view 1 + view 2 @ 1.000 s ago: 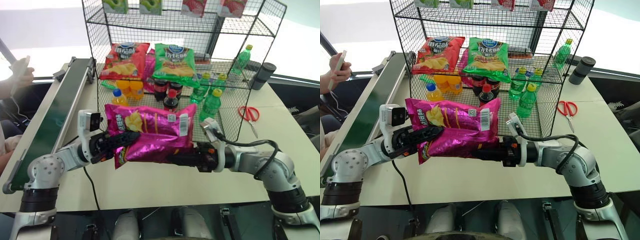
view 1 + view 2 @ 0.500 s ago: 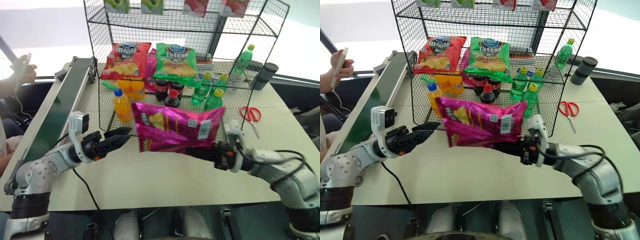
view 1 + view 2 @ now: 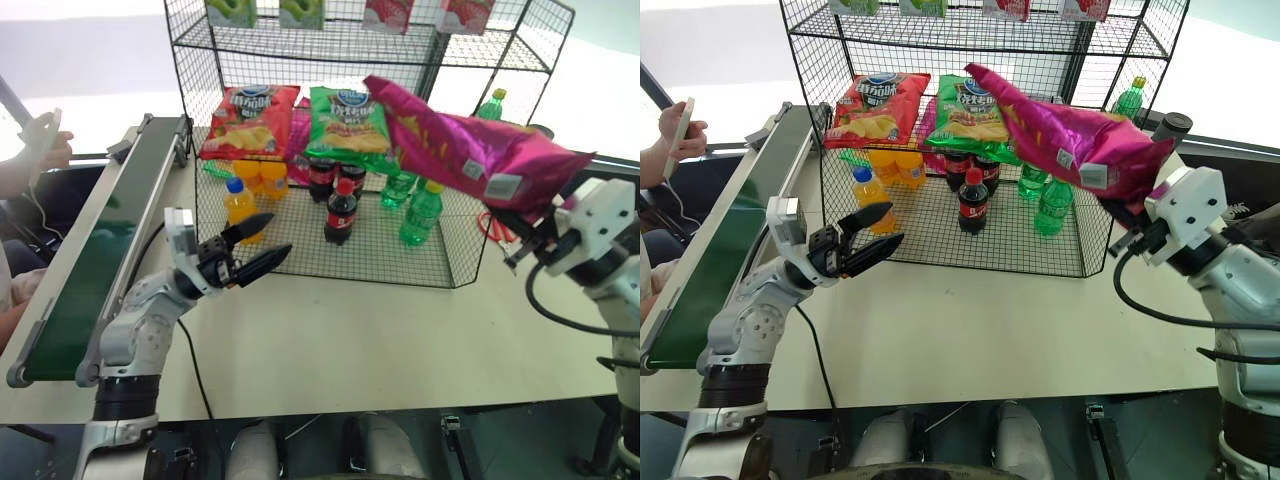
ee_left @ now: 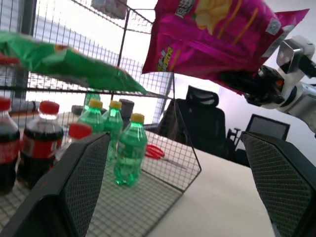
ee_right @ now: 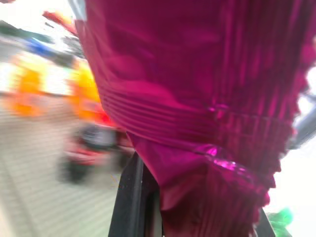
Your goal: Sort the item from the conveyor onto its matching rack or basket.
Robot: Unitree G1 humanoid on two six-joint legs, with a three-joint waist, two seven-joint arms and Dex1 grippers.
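Pink crisp bag: aloft at the wire rack's right front, clamped in right gripper.
Left gripper: jaws wide apart, empty, beside conveyor.
Middle shelf: red bag, green bag.
Bottom shelf: cola, green bottles.

Bright daylight came from behind the rack; bkgd beyond it blown out to near white in both eye views. Table evenly lit, soft shadows only, faint sheen on the conveyor. Left wrist view backlit, its own near fingers dark & out of focus. Right wrist view heavily blurred: bottles were colour smears, pink bag up close w/ foil glints.
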